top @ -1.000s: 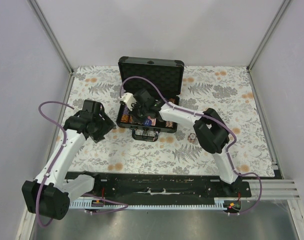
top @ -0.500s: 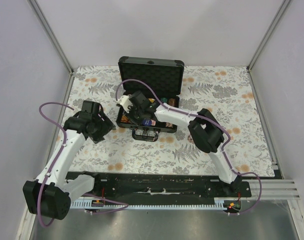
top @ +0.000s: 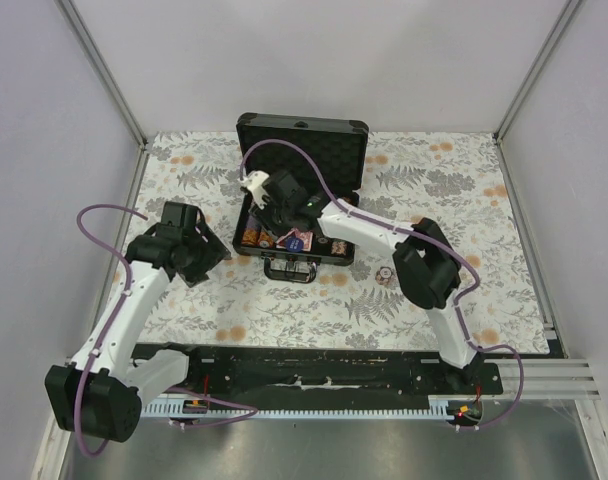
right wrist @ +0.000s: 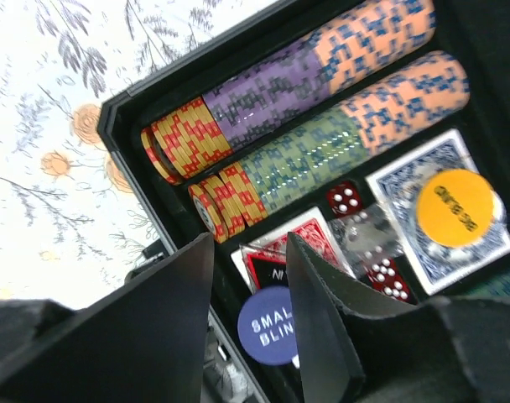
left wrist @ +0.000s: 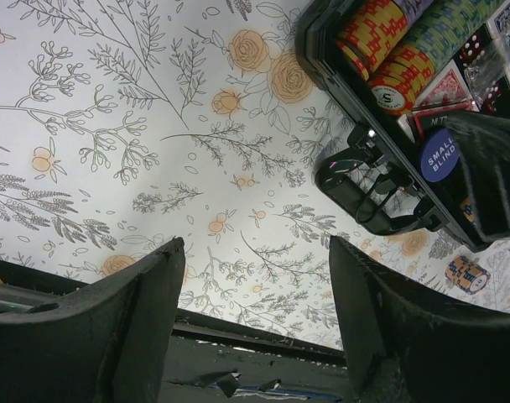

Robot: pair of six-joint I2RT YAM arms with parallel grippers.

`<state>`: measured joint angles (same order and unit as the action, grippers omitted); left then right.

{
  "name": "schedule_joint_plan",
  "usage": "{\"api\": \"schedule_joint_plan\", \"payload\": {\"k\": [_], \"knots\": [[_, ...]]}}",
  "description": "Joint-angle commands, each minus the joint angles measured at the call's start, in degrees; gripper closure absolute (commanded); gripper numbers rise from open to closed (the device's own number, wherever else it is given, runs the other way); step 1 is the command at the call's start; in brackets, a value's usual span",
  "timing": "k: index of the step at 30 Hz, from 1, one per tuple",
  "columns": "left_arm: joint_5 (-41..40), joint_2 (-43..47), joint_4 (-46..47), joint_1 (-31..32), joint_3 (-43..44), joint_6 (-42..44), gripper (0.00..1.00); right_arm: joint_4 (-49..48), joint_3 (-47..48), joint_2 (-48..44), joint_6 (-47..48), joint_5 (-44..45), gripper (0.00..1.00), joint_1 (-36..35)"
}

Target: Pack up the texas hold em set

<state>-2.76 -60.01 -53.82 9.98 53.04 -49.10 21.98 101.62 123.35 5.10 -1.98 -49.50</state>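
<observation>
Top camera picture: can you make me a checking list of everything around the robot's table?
Surface: flowery tablecloth, flat.
Job's things: black case open; striped chips, red deck, blue deck, dice, blue button, orange button inside; loose chips on the cloth.
Clutter: nothing seen.
Grippers: left gripper open, empty, over the cloth; right gripper open, empty, over the case.
Cables: purple cables, one loop per side.
Surroundings: plain walls, metal posts.

You get a desk [top: 454, 190] under a white cover printed with grey ferns and orange flowers. Pale lilac walls [top: 314, 60] on three sides, metal corner posts [top: 102, 72], black rail [top: 384, 368] along the near edge.
</observation>
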Motion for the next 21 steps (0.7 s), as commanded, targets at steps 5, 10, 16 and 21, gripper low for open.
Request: {"api": "schedule_joint_plan", "payload": {"k": [5,10,16,21], "knots": [[6.35,1.39,4.24,-0.4,-0.48,6.03,0.24,5.61,-7.04,-18.3,-11.94,4.52,0.48,1.15],[12.16,-0.37,9.86,-0.22,-1.88,7.62,0.29,11.94,-15.56,-28.14,-19.33,9.26,0.5,1.86],[10.86,-5.2,16.81,1.09,-0.92,7.0,0.42,17.04,-26.64,-40.54,-28.82,16.21,0.49,2.82],[3.22,-13.63,18.93,4.25,4.08,5.77,0.62,20.91,-31.92,-47.05,-34.36,20.43,0.51,4.49]]}}
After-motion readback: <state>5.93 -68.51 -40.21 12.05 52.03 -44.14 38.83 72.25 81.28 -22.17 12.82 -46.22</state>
